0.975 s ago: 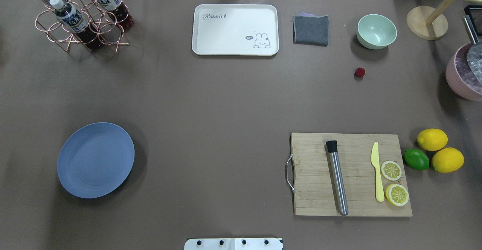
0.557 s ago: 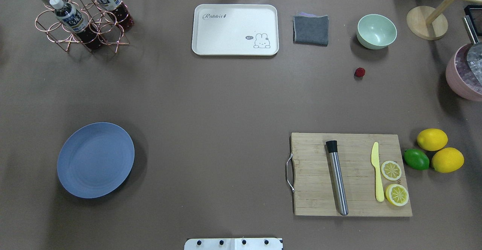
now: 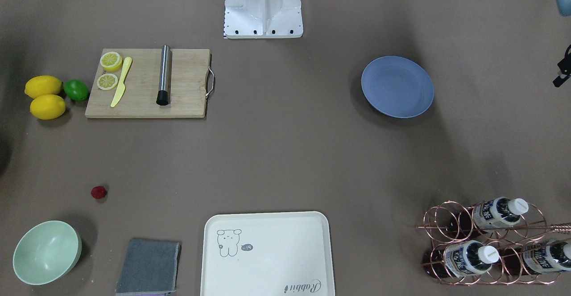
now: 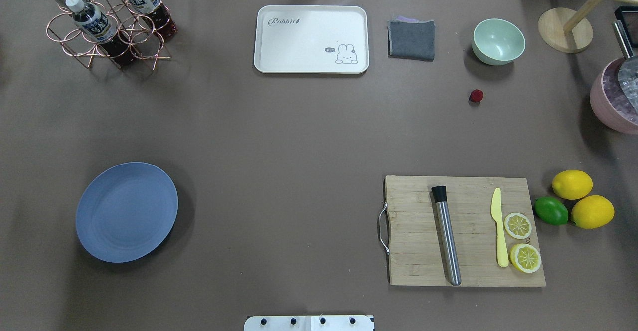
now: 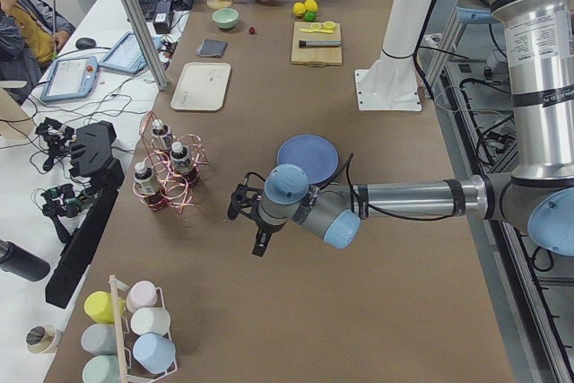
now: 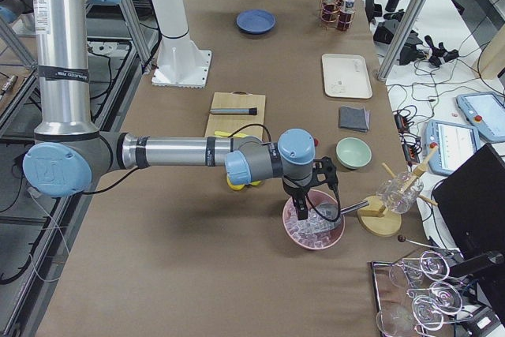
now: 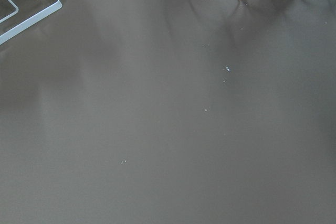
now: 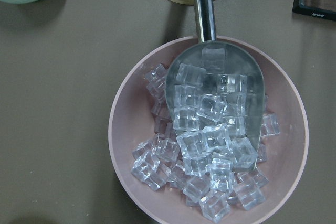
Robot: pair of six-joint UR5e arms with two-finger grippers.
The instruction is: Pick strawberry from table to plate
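The strawberry [image 4: 476, 95], small and dark red, lies on the brown table [image 4: 299, 146] just in front of the pale green bowl; it also shows in the front view as the strawberry [image 3: 98, 192]. The blue plate [image 4: 126, 212] sits bare on the table's near left, far from the berry. My left gripper [image 5: 258, 241] shows only in the left side view, hovering to the left of the plate. Only the right side view shows my right gripper [image 6: 304, 211], over a pink bowl. Both are open.
A cutting board [image 4: 463, 231] carries a steel muddler, a yellow knife and lemon slices, with lemons and a lime [image 4: 573, 201] beside it. The far edge holds a green bowl [image 4: 498, 41], grey cloth [image 4: 411, 39], cream tray [image 4: 311, 39] and bottle rack [image 4: 107, 22]. The pink ice bowl [image 8: 126, 129] holds a scoop.
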